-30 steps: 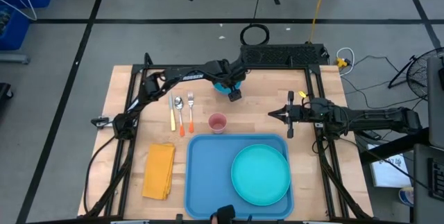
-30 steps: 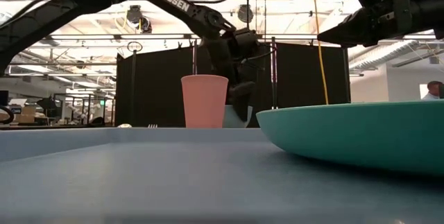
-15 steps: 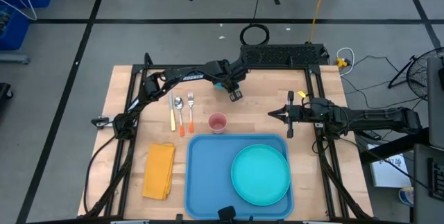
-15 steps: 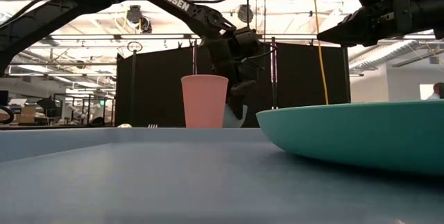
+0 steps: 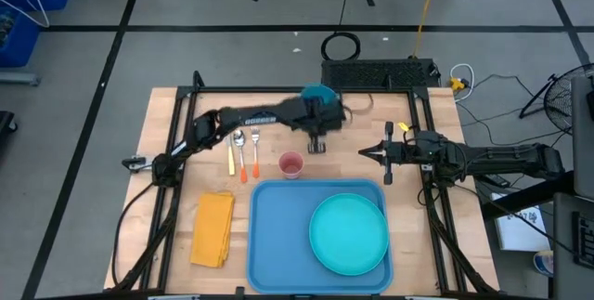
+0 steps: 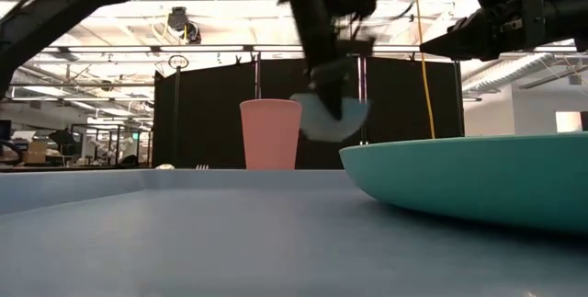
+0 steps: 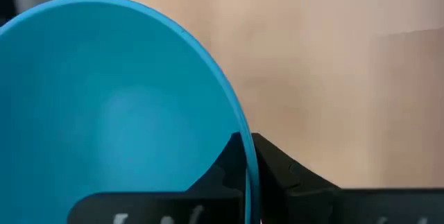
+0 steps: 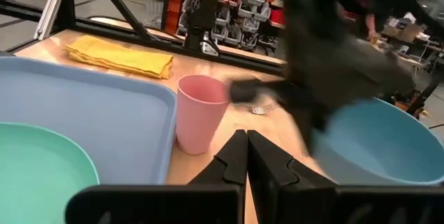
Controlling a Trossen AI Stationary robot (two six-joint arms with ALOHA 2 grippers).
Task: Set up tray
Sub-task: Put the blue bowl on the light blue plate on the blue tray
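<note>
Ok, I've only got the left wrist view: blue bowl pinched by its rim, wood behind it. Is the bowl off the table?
Observer: Yes. In the low view the blue bowl hangs from the left gripper, clear of the tabletop, behind the pink cup.
Operator: Where is the tray free?
Observer: From above, the left half of the tray is bare; the teal plate fills the right half.
Operator: Is the right arm in my way?
Observer: The right gripper waits with its jaws shut beyond the tray's far right corner, to the right of the cup and apart from the bowl.
</note>
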